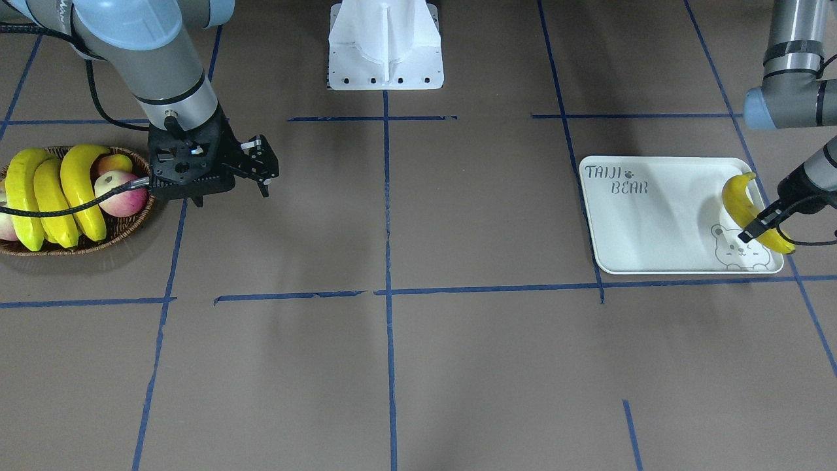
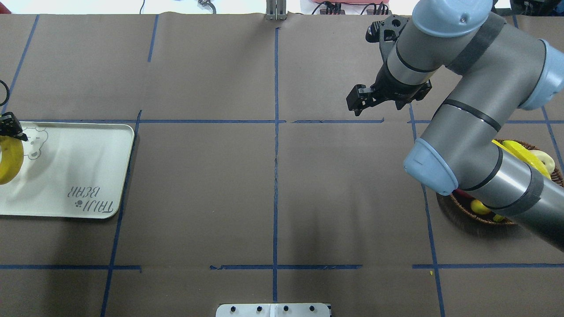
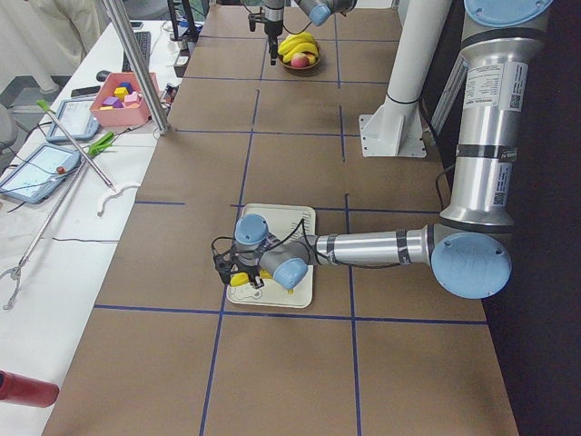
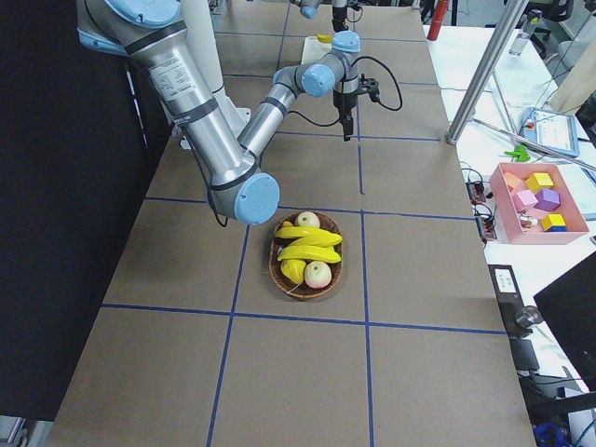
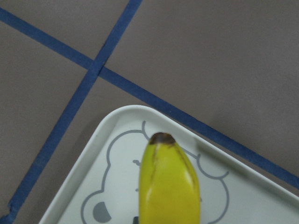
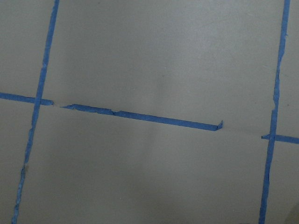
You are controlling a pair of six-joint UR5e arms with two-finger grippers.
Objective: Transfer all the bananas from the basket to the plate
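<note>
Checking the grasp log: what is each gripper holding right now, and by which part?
The left gripper holds a banana near its middle, over the bear corner of the plate. The right gripper holds nothing.

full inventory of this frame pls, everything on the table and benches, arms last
Long curved glossy yellow bananas: three, side by side in the basket.
Fourth banana: one, yellow, over the plate's bear corner, gripped.
Round fruits: at least two, red-yellow, in the basket beside the bananas.
Round woven wicker basket: one, dark brown, robot's right end of the table.
Rectangular plate: one, off-white, "TAIJI BEAR" print, robot's left end.
Table: one, brown, with blue tape grid.
Robot mount: one, white, between the arms.
Box of coloured blocks: one, pink, side bench.
Left gripper: shut on the fourth banana.
Right gripper: open, empty, over bare table.
</note>
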